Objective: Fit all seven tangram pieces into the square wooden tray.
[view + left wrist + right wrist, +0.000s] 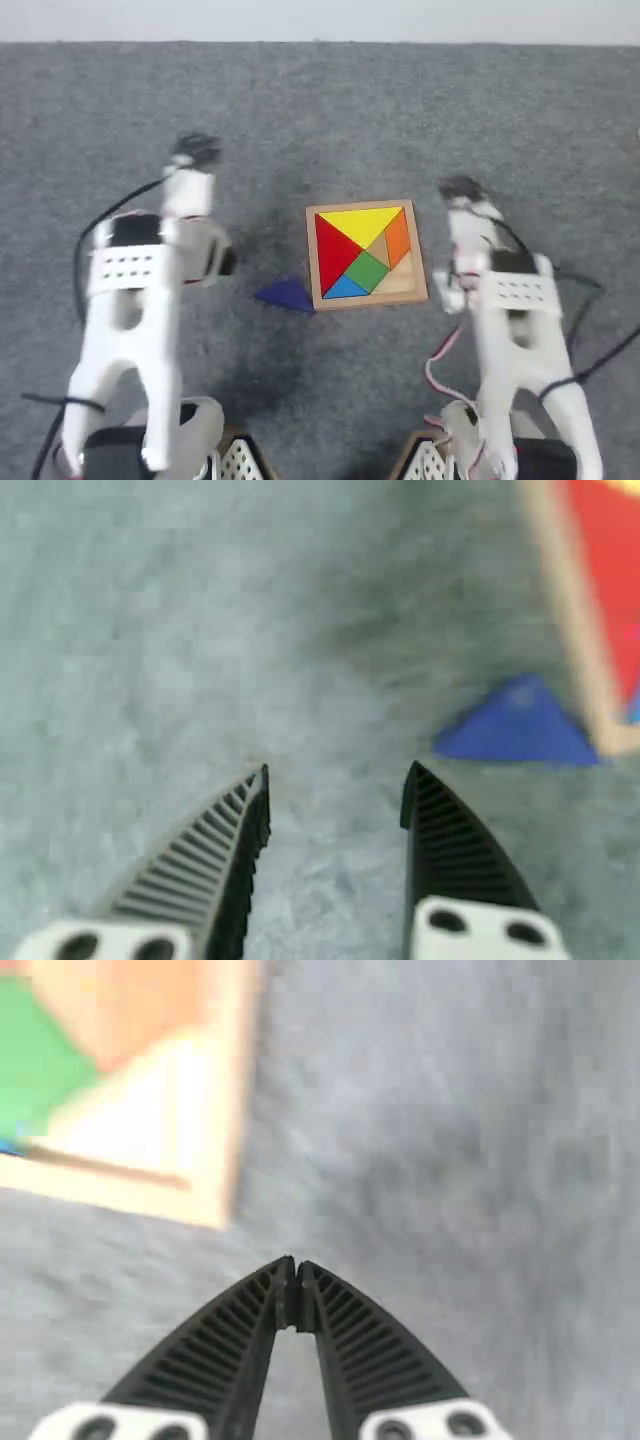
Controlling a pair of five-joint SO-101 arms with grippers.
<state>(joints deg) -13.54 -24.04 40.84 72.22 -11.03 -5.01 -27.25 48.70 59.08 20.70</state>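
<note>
Left gripper, fingers spread, sits left of centre in the high view; right gripper, fingers pinched together, right of centre. Between them, blue triangle on the grey surface, at the wooden tray's lower-left corner, centre frame.

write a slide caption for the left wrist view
Open end effector over grey mat, blue triangle lying beside the tray

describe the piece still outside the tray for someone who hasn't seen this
Find the square wooden tray mid-table. At its corner facing the left arm lies a dark blue triangle. It alone rests on the grey surface; the others sit inside.
</note>
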